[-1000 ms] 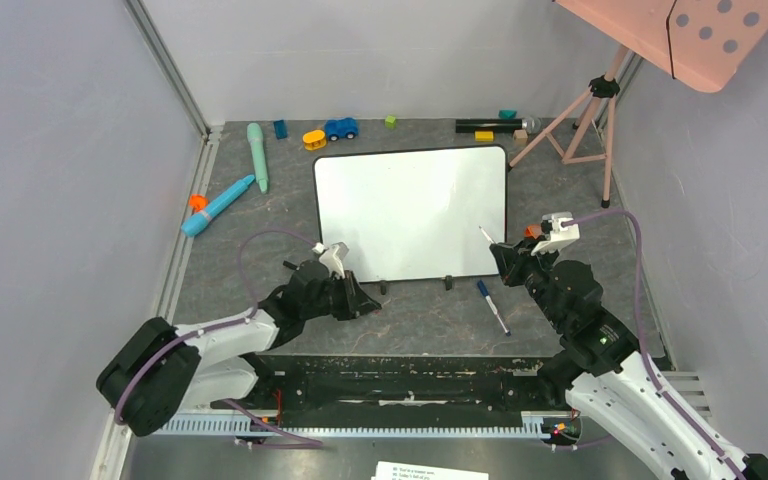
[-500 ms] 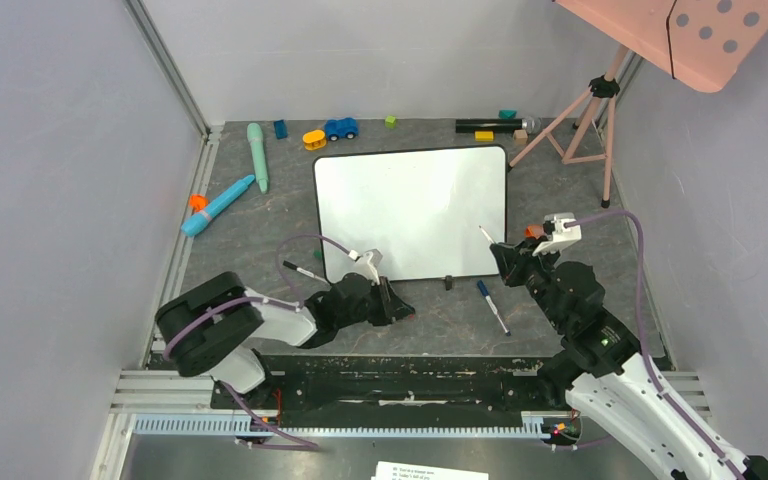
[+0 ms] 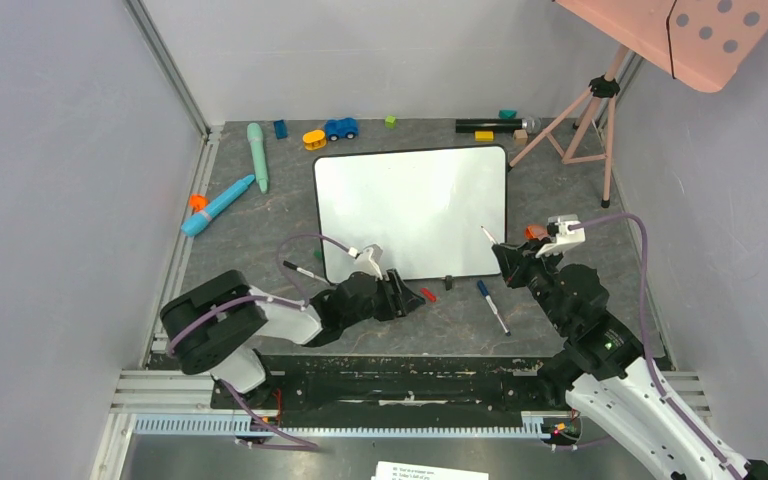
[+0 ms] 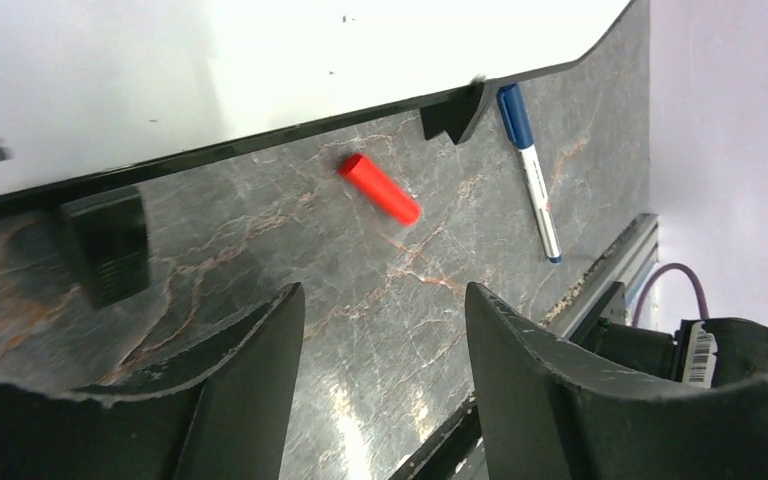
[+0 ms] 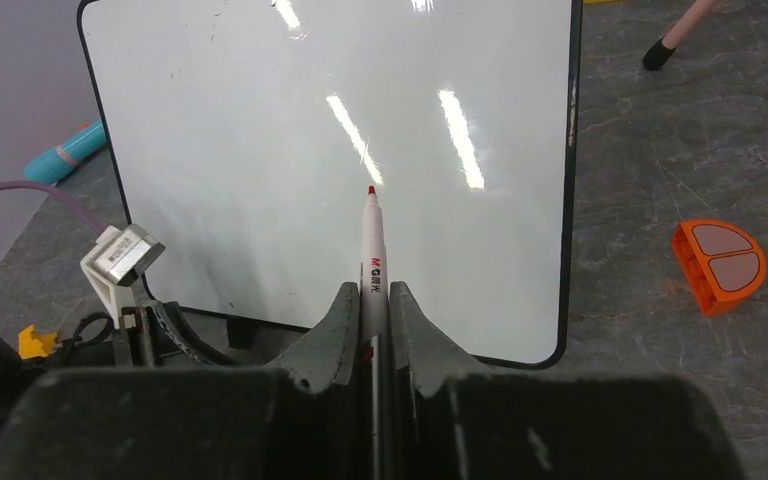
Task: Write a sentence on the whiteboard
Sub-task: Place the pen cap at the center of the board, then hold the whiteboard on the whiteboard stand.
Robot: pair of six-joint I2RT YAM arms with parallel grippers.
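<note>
left gripper (image 4: 382, 300) agape, red cap (image 4: 380, 188) loose ahead; right gripper (image 5: 372, 292) pinching marker (image 5: 372, 240) (blue pen (image 4: 525, 150) beside whiteboard (image 3: 410, 200))

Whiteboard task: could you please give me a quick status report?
Left gripper open, empty. Right gripper shut on uncapped red marker. Whiteboard blank. Red cap, blue pen on table off near edge.

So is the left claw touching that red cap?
Apart. The left wrist view shows the red cap lying clear ahead of the open left claw.
</note>
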